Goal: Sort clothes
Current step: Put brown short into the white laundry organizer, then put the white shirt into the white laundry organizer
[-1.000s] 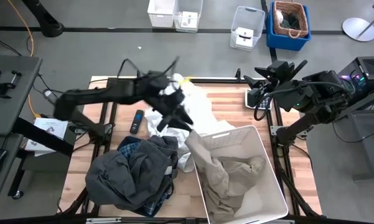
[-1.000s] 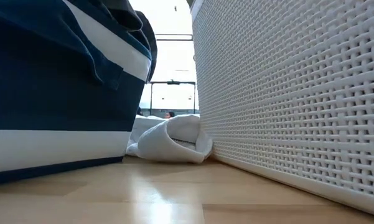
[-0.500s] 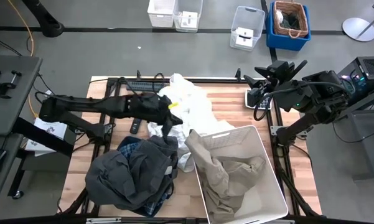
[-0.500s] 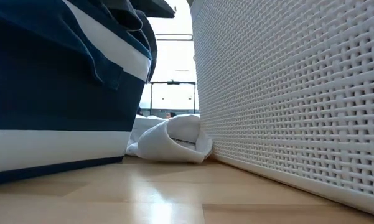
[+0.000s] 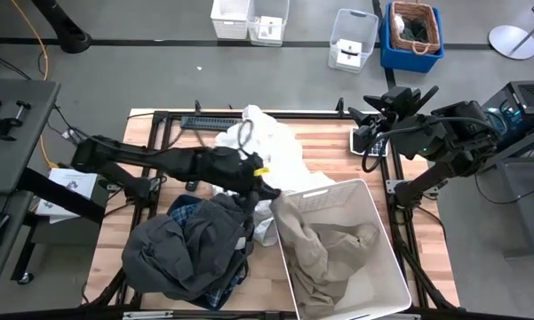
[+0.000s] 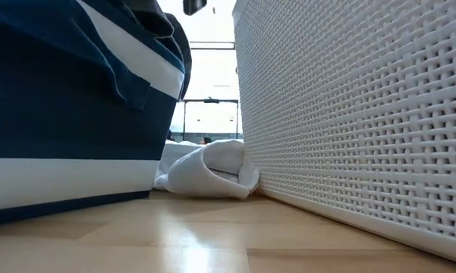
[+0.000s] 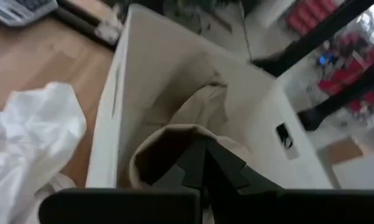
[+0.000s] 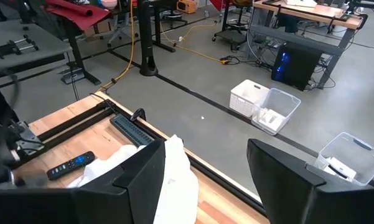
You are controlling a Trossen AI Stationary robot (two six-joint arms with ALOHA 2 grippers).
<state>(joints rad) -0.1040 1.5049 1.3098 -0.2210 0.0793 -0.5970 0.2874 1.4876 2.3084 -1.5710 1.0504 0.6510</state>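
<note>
Left claw point(image 5: 265, 188) together over khaki piece point(image 5: 324, 244) (draped lengthwise in bin); right claw point(image 5: 373, 114) apart.

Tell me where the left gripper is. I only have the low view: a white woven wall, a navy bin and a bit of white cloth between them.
Observer: The left gripper hangs over the white bin at its corner nearest the table's middle.
Operator: Report what is inside that bin.
Observer: The beige piece lies in it, with one fold draped over the rim at that same corner.
Operator: Give me the right arm.
Observer: The right gripper waits open and empty above the table's far right corner, away from all the clothes.
</note>
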